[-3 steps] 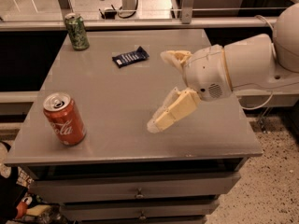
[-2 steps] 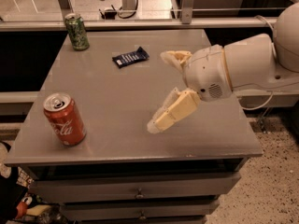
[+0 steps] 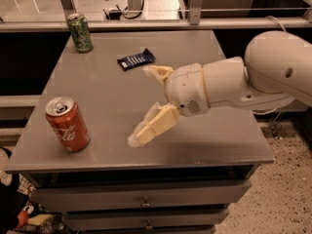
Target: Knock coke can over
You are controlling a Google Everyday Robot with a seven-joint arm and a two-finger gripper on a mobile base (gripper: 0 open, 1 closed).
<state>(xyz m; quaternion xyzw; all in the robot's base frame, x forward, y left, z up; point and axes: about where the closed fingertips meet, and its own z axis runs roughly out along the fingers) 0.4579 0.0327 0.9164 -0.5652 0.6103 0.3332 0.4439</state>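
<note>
While the coke can (image 3: pixel 67 125) stands up straight at the lower left of the frame, close to the front left corner of the grey bench (image 3: pixel 224 140), the end effector (image 3: pixel 140 105) hangs over the middle of the bench. It is to the right of the can and does not touch it. Its two pale fingers are spread wide apart, with nothing between them. One finger (image 3: pixel 155 125) points down and to the left, toward the can, with its tip low over the bench top. The other finger (image 3: pixel 157 72) sits higher in the frame, just below a dark packet (image 3: pixel 136 59) that lies flat on the bench. A fat white arm (image 3: pixel 243 82) comes in from the right side. The coke can is red with white writing and a silver top. A green can (image 3: pixel 80 32) stands upright at the upper left, near the far corner of the bench, well apart from the red one. Grey drawers (image 3: pixel 146 201) run along the bottom of the frame, under the bench top.
</note>
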